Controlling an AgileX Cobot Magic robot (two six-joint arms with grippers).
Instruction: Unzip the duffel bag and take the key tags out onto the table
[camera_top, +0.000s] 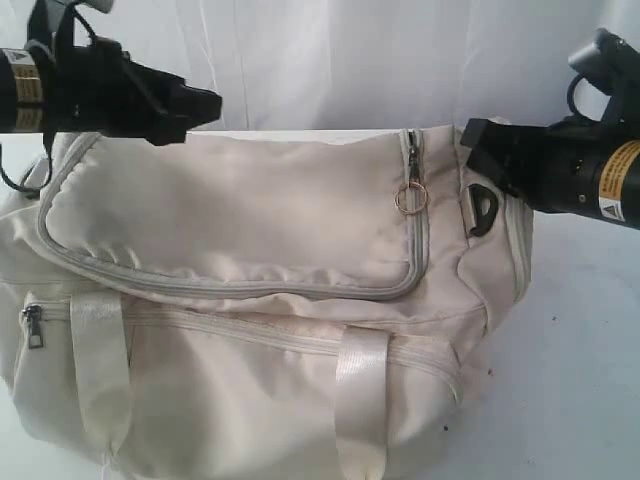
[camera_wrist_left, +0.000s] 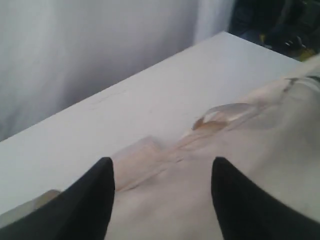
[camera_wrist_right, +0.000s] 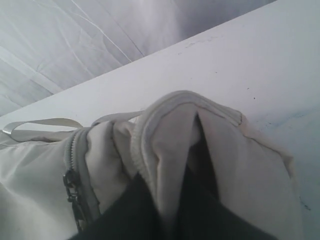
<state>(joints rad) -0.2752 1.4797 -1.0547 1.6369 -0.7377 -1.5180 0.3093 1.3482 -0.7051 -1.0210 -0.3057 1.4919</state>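
The cream duffel bag (camera_top: 250, 300) fills most of the exterior view and lies on the white table (camera_top: 590, 330). Its grey top zipper looks closed, with a metal ring pull (camera_top: 411, 197) near the right end. My left gripper (camera_top: 205, 104) hovers over the bag's far left top. In the left wrist view the left gripper (camera_wrist_left: 162, 172) stands open, nothing between its black fingers (camera_wrist_left: 95, 195), bag fabric (camera_wrist_left: 200, 200) below. My right gripper (camera_wrist_right: 175, 200) is shut on a fold of the bag's end fabric (camera_wrist_right: 170, 130). The key tags are hidden.
A side pocket zipper pull (camera_top: 33, 325) hangs at the bag's left front. Two shiny webbing straps (camera_top: 360, 400) run down the front. A black D-ring (camera_top: 482, 212) sits at the right end. A white curtain (camera_top: 330, 60) hangs behind the table.
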